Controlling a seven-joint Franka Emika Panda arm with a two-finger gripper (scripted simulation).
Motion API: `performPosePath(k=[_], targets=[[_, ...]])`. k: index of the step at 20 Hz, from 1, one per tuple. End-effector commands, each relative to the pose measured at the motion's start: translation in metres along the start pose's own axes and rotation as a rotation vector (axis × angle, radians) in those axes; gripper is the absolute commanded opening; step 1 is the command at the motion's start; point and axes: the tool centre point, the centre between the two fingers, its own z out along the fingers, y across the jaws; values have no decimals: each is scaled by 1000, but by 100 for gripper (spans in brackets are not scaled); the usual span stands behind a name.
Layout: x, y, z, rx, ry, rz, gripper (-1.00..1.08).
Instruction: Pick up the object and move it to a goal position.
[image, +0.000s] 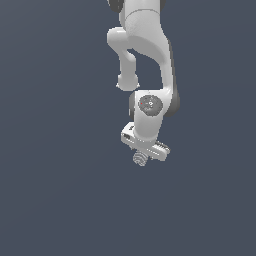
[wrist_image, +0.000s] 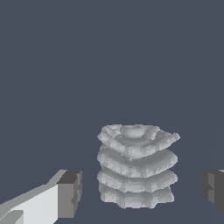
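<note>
Gripper (wrist_image: 142, 192) is standing released, fingers (wrist_image: 70, 192) apart on either side of the ribbed object (wrist_image: 136, 168), not touching it; far finger cut off at frame edge. Exterior view: most of the object (image: 140, 158) is in view below the gripper.

The white arm (image: 145, 60) reaches straight down, wrist bent, its pincer (image: 142, 156) low with both fingers (wrist_image: 70, 192) spread wide apart.

Lighting is even and dim; renders are sharp, without glare, blur, edge distortion or distinct shadows.
</note>
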Motion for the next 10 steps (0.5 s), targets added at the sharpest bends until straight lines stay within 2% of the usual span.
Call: performPosePath(k=[1, 5, 10], targets=[[-1, 1, 13, -1, -1, 1, 100], [-1, 1, 32, -1, -1, 2, 100], [0, 0, 38, -1, -1, 3, 100]])
